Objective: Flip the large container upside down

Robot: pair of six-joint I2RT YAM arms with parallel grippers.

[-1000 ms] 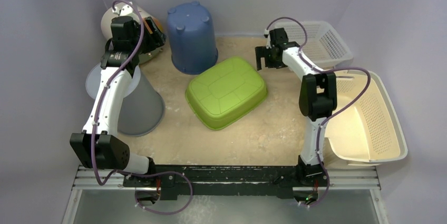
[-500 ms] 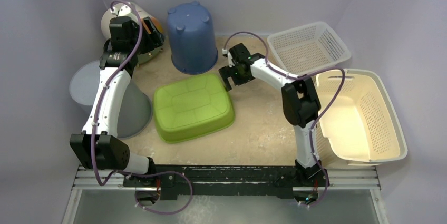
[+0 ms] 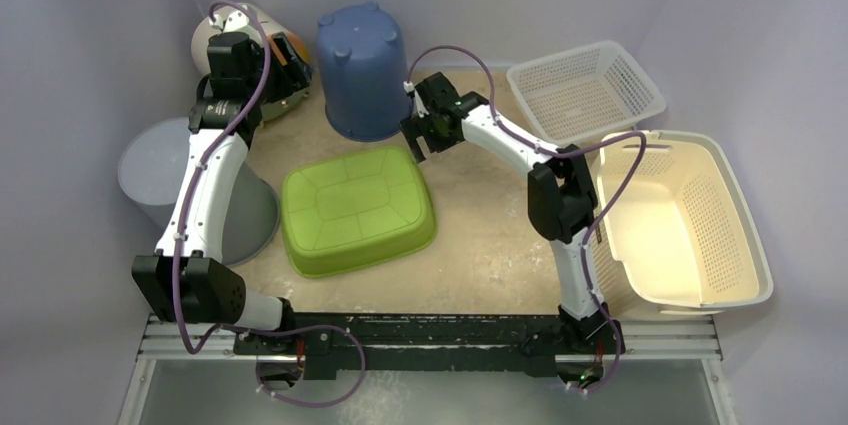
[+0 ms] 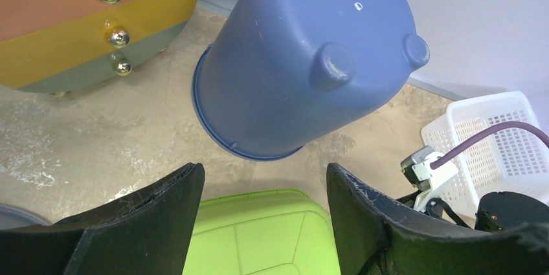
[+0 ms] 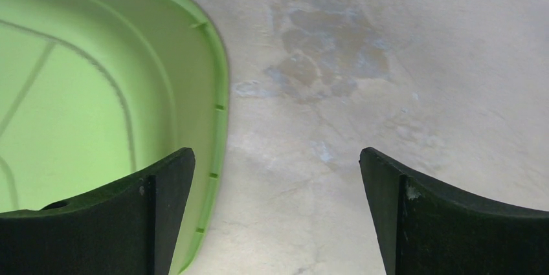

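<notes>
Hovering my right gripper, jaws wide and empty, at the corner of the green tub; my worry is that a sloppy nudge just skids it into the grey bin.

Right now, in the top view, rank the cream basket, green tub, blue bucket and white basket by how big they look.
1. cream basket
2. green tub
3. blue bucket and white basket: they look about alike, and the bucket's raised top sits nearer the camera, so I won't rank these two.
</notes>
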